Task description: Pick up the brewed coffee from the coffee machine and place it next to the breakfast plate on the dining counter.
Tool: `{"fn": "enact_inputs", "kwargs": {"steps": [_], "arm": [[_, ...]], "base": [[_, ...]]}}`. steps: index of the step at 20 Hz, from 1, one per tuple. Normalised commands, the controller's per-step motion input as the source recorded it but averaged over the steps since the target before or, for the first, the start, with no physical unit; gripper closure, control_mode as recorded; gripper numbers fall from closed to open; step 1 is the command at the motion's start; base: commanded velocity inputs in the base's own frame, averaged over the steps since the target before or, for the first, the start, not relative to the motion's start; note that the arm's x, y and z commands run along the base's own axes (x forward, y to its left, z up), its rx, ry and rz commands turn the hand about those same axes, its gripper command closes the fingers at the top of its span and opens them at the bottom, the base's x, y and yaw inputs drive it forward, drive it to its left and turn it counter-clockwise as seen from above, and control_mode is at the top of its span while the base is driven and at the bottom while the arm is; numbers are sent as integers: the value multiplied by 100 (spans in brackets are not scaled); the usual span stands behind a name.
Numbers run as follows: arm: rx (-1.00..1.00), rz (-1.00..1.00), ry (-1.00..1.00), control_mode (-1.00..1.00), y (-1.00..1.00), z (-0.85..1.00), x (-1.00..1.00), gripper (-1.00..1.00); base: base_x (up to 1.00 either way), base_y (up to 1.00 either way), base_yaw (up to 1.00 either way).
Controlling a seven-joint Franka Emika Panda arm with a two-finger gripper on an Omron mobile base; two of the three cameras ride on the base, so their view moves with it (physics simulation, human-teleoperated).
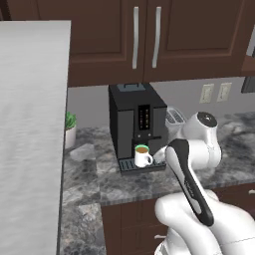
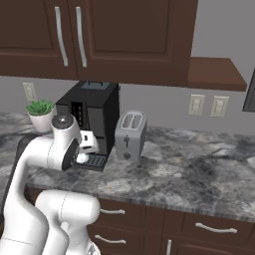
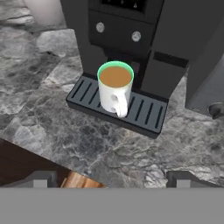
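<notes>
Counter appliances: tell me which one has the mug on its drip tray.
The tall black coffee machine, with the white mug of coffee standing upright on its slotted tray. The silver toaster beside it is shorter, has two top slots and holds no mug.

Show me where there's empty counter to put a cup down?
Bare marble lies right of the toaster, toward the wall outlets, and in front of the coffee machine. It's crowded where the mug fills the drip tray and the plant stands.
</notes>
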Motion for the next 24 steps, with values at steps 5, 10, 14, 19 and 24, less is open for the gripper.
{"fn": "enact_inputs", "kwargs": {"steps": [5, 10, 14, 19, 24], "arm": [[0, 7, 19, -100, 0, -39, 19, -100], [0, 5, 3, -100, 0, -24, 36, -100], [0, 8, 0, -100, 12, -28, 32, -100], [0, 8, 0, -100, 13, -19, 28, -100], [0, 4, -3, -100, 2, -16, 21, -100]], "base": [[0, 0, 0], [0, 0, 0], [0, 0, 0], [0, 0, 0], [0, 0, 0]]}}
